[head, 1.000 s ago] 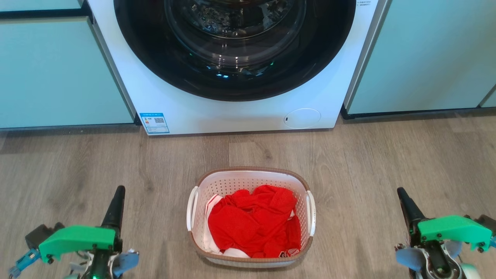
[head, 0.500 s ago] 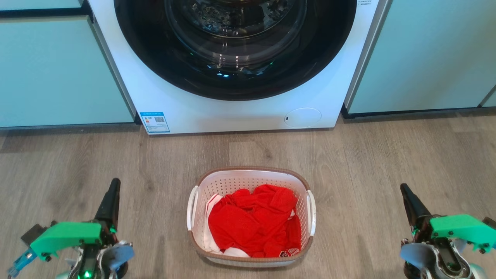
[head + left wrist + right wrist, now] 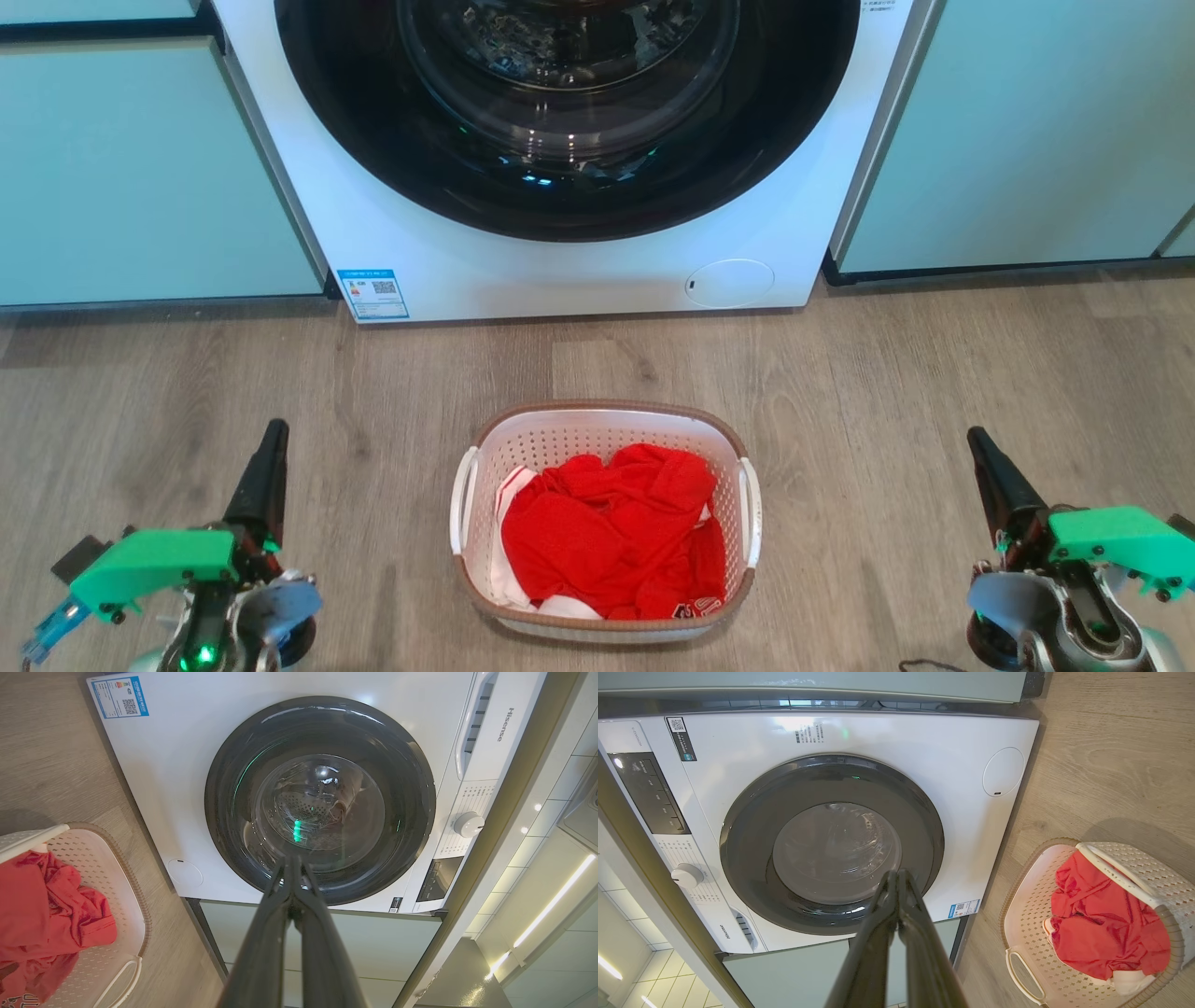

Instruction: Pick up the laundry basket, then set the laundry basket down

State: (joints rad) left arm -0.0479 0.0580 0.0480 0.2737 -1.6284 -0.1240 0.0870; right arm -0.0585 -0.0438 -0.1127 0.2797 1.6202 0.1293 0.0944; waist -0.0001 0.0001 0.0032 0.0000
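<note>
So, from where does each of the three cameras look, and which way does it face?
Head view: on the robot's head, facing forward and down at the laundry basket and the washing machine; left gripper and right gripper in the bottom corners.
Left wrist view: on the left wrist, facing the washing machine along its own shut fingers.
Right wrist view: on the right wrist, likewise, along its own shut fingers.
Shared: all three show the washing machine and the laundry basket.

open floor (image 3: pixel 373 448) flanks laundry basket (image 3: pixel 607 411); washing machine (image 3: pixel 579 280) behind
</note>
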